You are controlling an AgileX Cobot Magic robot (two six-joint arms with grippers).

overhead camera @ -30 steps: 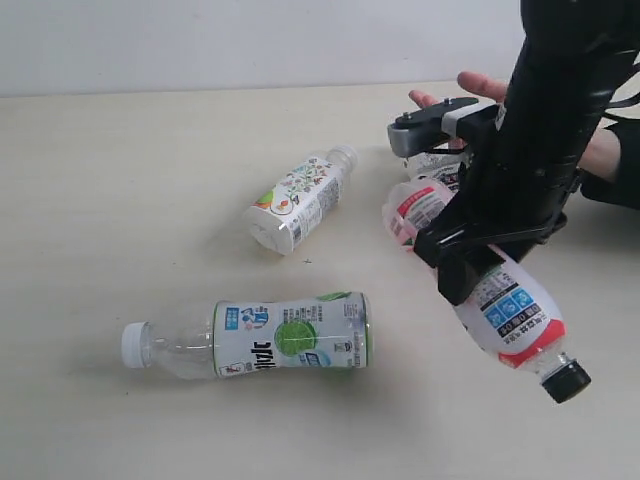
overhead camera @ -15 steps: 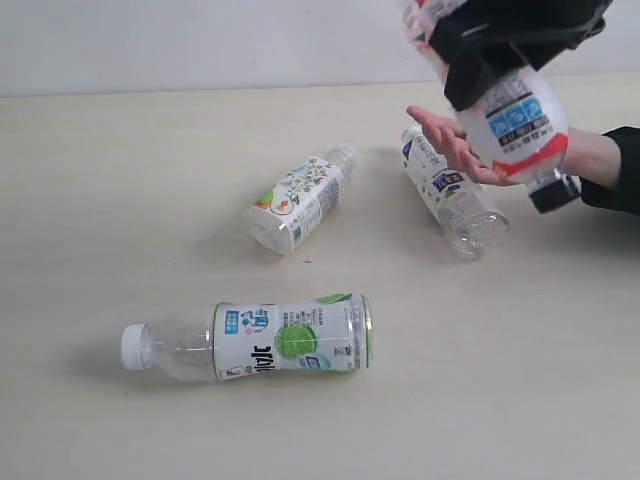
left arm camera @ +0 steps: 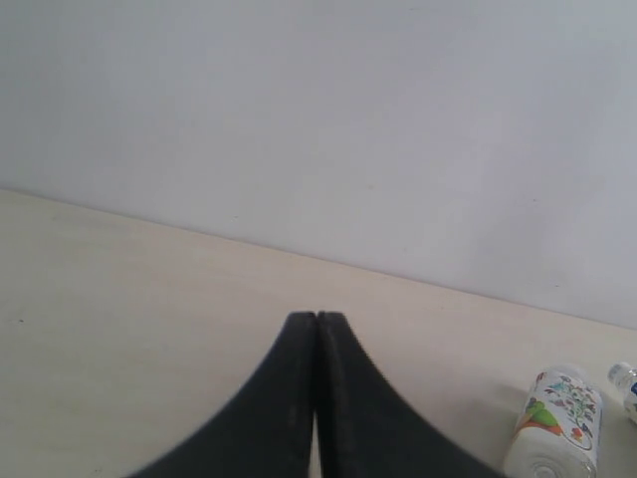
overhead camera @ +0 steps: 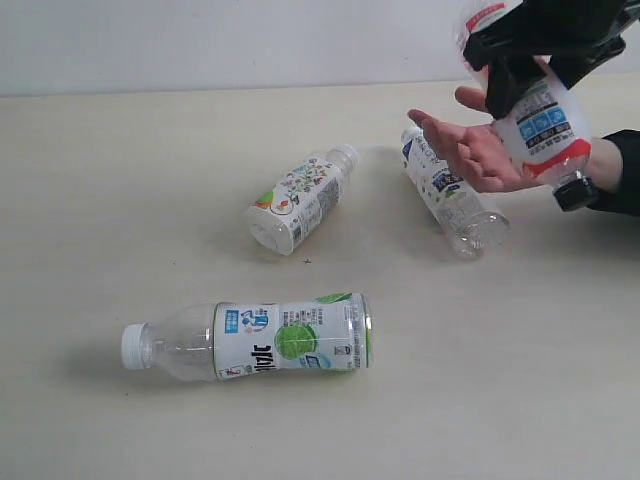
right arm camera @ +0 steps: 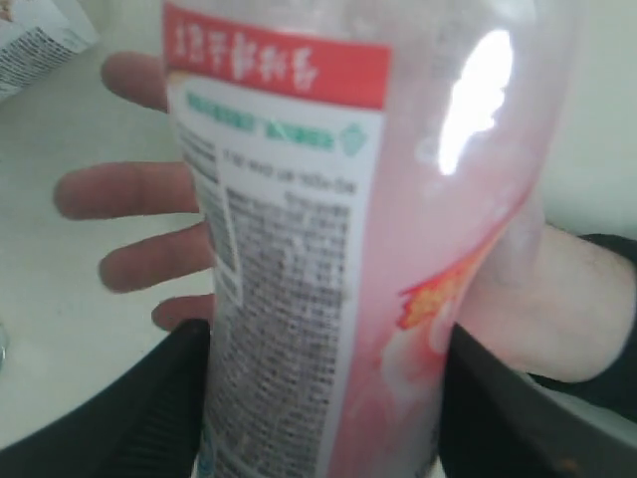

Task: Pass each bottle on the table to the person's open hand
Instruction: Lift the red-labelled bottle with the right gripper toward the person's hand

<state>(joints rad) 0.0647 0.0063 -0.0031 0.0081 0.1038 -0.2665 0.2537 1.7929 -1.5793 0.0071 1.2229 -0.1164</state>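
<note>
My right gripper (overhead camera: 540, 60) is shut on the red-and-white bottle (overhead camera: 545, 125), holding it in the air, black cap (overhead camera: 577, 192) down, just above the person's open hand (overhead camera: 478, 150). In the right wrist view the bottle (right arm camera: 318, 249) fills the jaws, with the hand (right arm camera: 129, 229) behind it. Three bottles lie on the table (overhead camera: 100, 200): white-and-green (overhead camera: 270, 338) in front, colourful print (overhead camera: 300, 198) in the middle, white-and-blue (overhead camera: 452, 195) under the hand. My left gripper (left arm camera: 317, 324) is shut and empty above the table, and out of the exterior view.
A pale wall (overhead camera: 200, 40) runs along the table's far edge. The person's black sleeve (overhead camera: 625, 170) lies at the right edge. The colourful bottle (left arm camera: 557, 423) shows low in the left wrist view.
My right gripper has carried the red-and-white bottle up and right, over the person's hand. The white-and-blue bottle beneath is uncovered.
</note>
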